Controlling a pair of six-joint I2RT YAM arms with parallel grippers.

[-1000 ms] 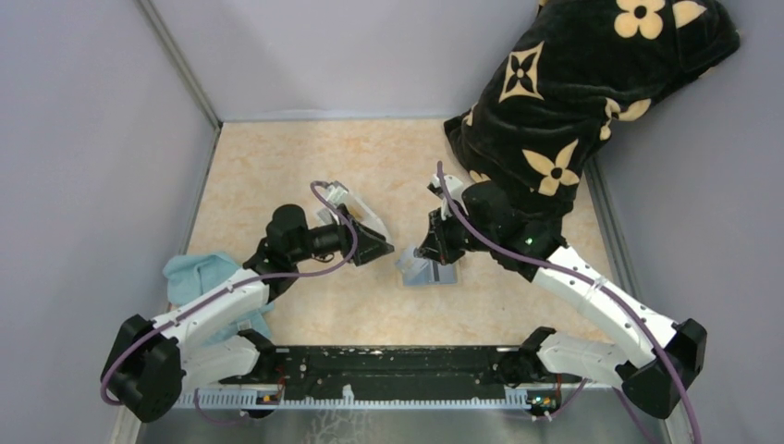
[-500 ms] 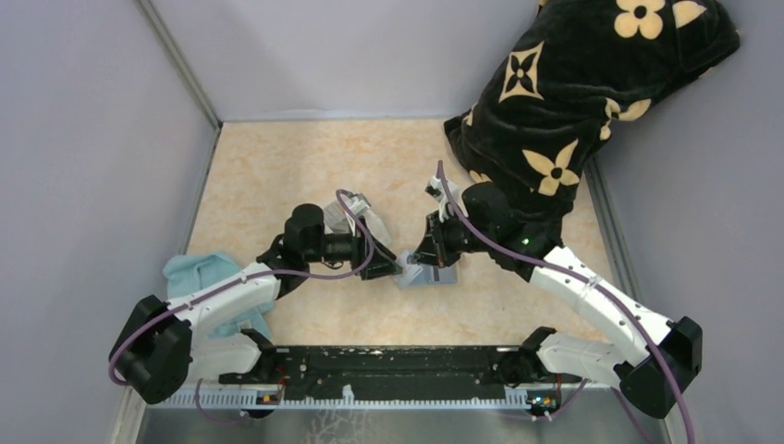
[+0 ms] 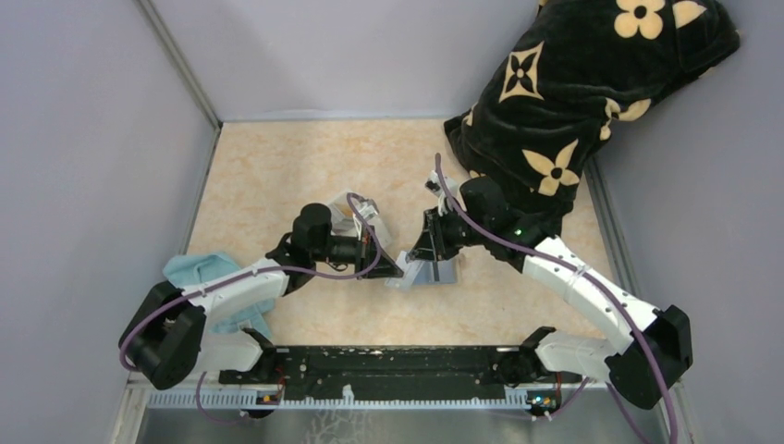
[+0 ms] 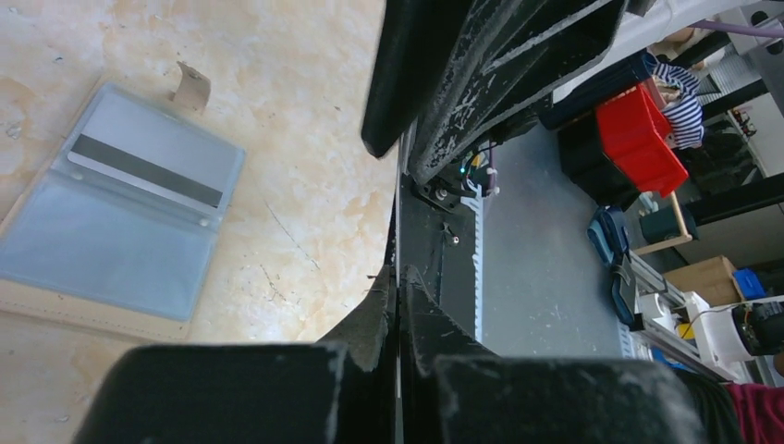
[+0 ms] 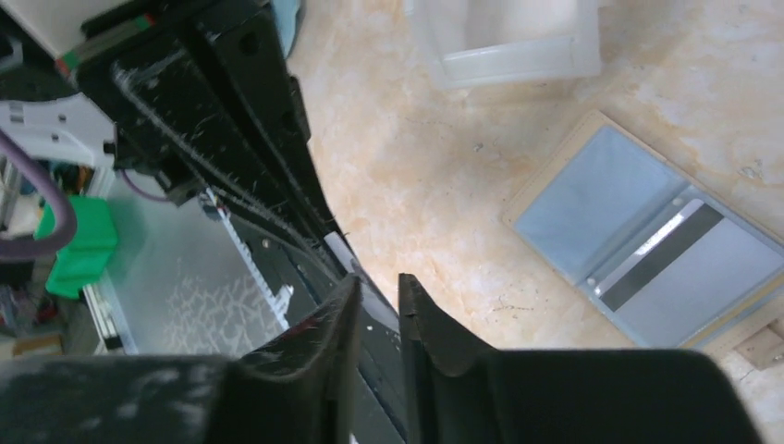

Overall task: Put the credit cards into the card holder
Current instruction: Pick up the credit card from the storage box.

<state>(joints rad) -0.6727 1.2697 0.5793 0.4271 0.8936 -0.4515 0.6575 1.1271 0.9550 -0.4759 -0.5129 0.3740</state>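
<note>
Left gripper (image 4: pixel 399 275) closed; card holder (image 4: pixel 118 231) open

The left arm (image 3: pixel 231 290) and right arm (image 3: pixel 575 279) reach inward toward mid-frame; the left gripper (image 3: pixel 392 269) is pressed closed; the right gripper (image 3: pixel 428 253) shows a narrow gap.

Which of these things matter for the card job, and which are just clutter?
For the job: card holder, lying open; striped card in its sleeve.
Lying about: clear tray, blue cloth, flowered blanket.
</note>
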